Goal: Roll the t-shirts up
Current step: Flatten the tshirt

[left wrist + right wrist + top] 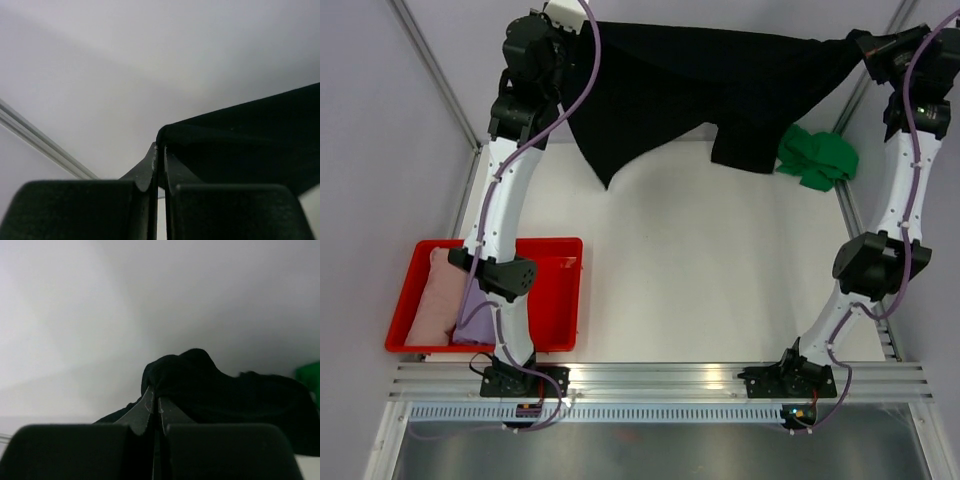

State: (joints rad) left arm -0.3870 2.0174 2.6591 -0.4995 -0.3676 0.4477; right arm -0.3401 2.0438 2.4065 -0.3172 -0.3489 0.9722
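Observation:
The black t-shirt (700,90) hangs stretched between both grippers, high above the far edge of the table. My left gripper (563,28) is shut on its left corner; the cloth (250,140) runs right from the pinched fingertips. My right gripper (865,48) is shut on its right corner, where the cloth (210,385) bunches over the fingertips. A bright green t-shirt (817,157) lies crumpled at the far right of the table, partly behind the black one; it also shows in the right wrist view (308,375). A pale pink t-shirt (435,295) and a lilac one (475,322) lie in the tray.
A red plastic tray (555,295) sits at the near left of the white table (700,270). Aluminium frame posts rise at the far left and far right corners. A metal rail (660,380) runs along the near edge by the arm bases.

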